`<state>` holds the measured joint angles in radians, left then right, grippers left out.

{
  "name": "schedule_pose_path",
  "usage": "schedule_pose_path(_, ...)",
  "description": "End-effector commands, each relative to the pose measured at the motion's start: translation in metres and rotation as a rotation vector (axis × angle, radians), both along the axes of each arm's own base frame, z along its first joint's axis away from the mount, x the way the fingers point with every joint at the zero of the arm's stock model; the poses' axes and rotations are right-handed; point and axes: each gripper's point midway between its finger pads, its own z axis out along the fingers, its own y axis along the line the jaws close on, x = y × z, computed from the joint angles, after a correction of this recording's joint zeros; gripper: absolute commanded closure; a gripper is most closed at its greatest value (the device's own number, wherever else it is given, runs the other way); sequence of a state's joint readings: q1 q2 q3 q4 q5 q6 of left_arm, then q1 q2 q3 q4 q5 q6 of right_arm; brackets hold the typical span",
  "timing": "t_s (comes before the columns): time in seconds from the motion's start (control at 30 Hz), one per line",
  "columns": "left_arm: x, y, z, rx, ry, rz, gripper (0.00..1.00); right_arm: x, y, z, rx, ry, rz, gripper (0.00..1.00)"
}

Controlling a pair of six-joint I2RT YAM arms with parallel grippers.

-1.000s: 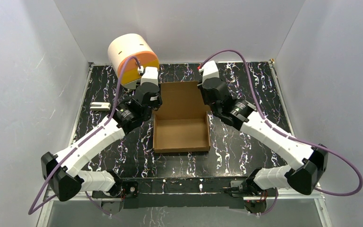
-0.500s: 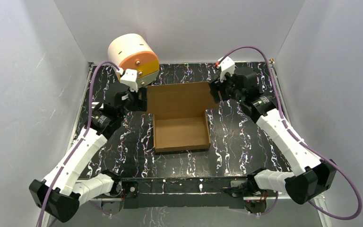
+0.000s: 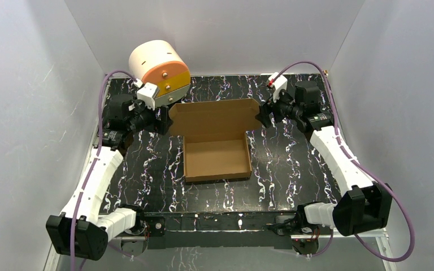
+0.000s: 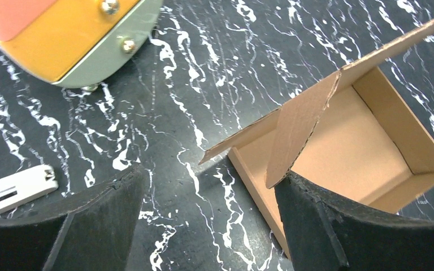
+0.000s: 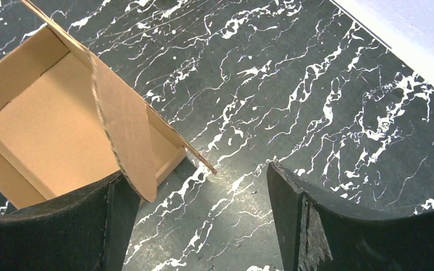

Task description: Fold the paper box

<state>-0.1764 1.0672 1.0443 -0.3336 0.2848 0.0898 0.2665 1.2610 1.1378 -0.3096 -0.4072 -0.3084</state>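
Note:
The paper box (image 3: 217, 160) is a shallow brown cardboard tray in the middle of the table. Its lid (image 3: 215, 117) stands raised at the back, with a side flap at each end. My left gripper (image 3: 163, 121) is open beside the lid's left flap (image 4: 298, 134). That flap's tip hangs just above the right finger (image 4: 328, 226), and only bare table lies between the jaws (image 4: 209, 220). My right gripper (image 3: 262, 116) is open beside the lid's right flap (image 5: 125, 131). That flap hangs by its left finger (image 5: 62, 226), and its jaws (image 5: 198, 220) hold nothing.
A cream cylindrical cabinet (image 3: 159, 69) with orange and yellow drawer fronts (image 4: 62, 34) stands at the back left, close behind my left gripper. A small white object (image 4: 14, 189) lies on the black marbled table (image 3: 294, 164) left of that gripper. White walls enclose the table.
Both grippers have opened, let go of the lid's side flaps and swung outward to the left and right. The flaps now stick out sideways past the tray.

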Motion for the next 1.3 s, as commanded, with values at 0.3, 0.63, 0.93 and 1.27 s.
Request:
schedule_pose_path(0.3, 0.014, -0.011, -0.009, -0.003, -0.015, -0.140, 0.22, 0.010, 0.015, -0.008, 0.015, -0.131, 0.173, 0.19)
schedule_pose_path(0.63, 0.015, -0.019, -0.022, -0.013, -0.001, -0.202, 0.30, 0.008, 0.021, -0.018, 0.034, -0.097, 0.219, 0.55)
schedule_pose_path(0.93, 0.015, -0.030, -0.028, -0.064, 0.032, -0.250, 0.57, 0.001, 0.025, -0.019, 0.071, -0.066, 0.224, 0.79)
schedule_pose_path(1.27, 0.014, -0.034, -0.025, -0.179, 0.097, -0.158, 0.89, -0.001, 0.026, -0.016, 0.135, -0.018, 0.084, 0.91)
